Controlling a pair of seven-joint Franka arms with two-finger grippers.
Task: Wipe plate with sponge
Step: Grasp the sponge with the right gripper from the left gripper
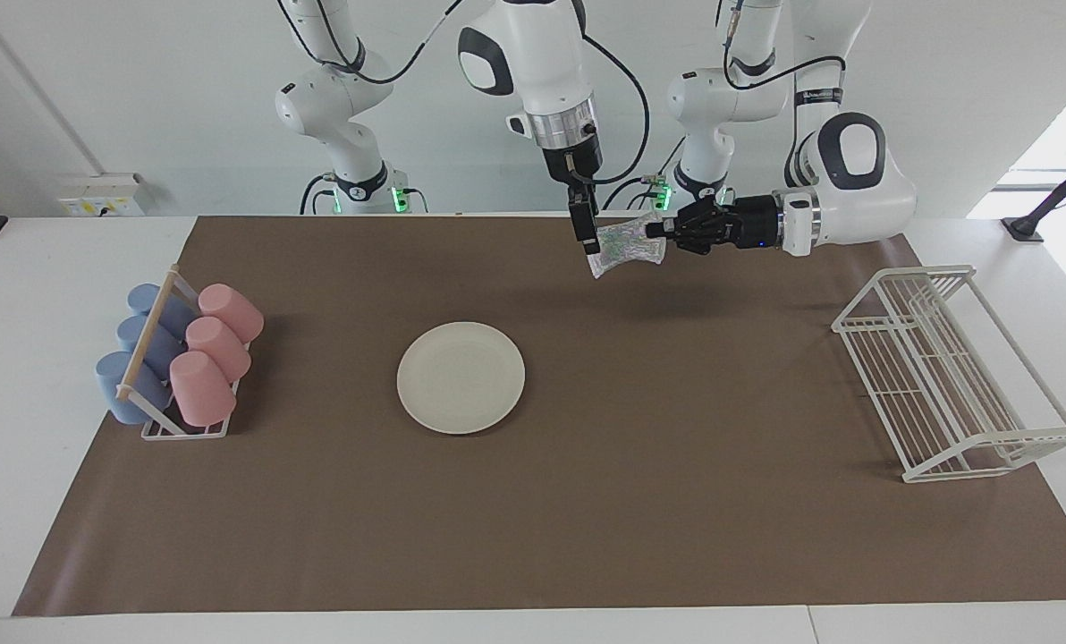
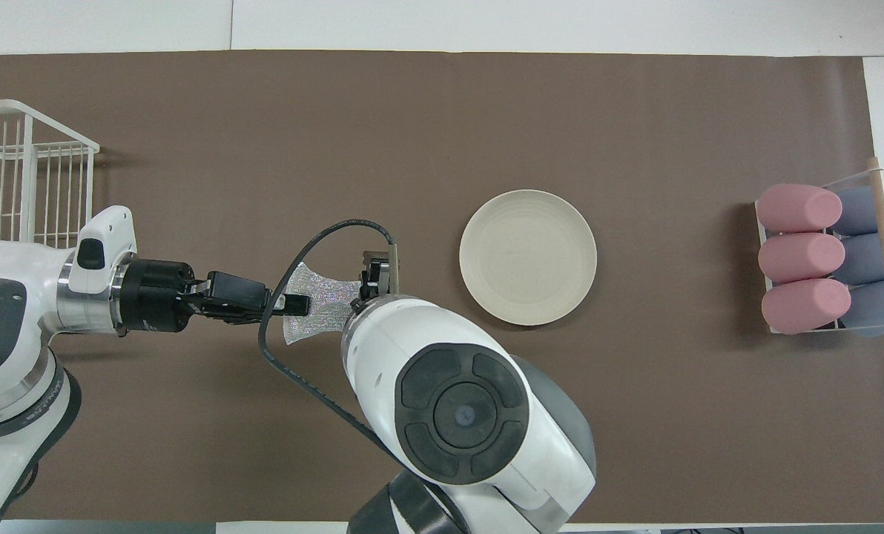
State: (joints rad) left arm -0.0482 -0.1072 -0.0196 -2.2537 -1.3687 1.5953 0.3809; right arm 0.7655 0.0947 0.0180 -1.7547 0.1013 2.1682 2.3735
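Mid-handover: left hand (image 1: 654,234) clamped on sponge (image 1: 621,246), right hand (image 1: 587,233) open beside it, yet to close.

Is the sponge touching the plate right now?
Apart. The facing view shows the sponge held in the air by the left tool, with bare mat separating it from the plate.

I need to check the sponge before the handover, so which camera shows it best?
The facing view: the sponge hangs in plain sight above the brown mat, pinched at one edge by the left claw, with the open right claw at its other edge. In the overhead view the sponge is partly covered by the right arm and its cable.
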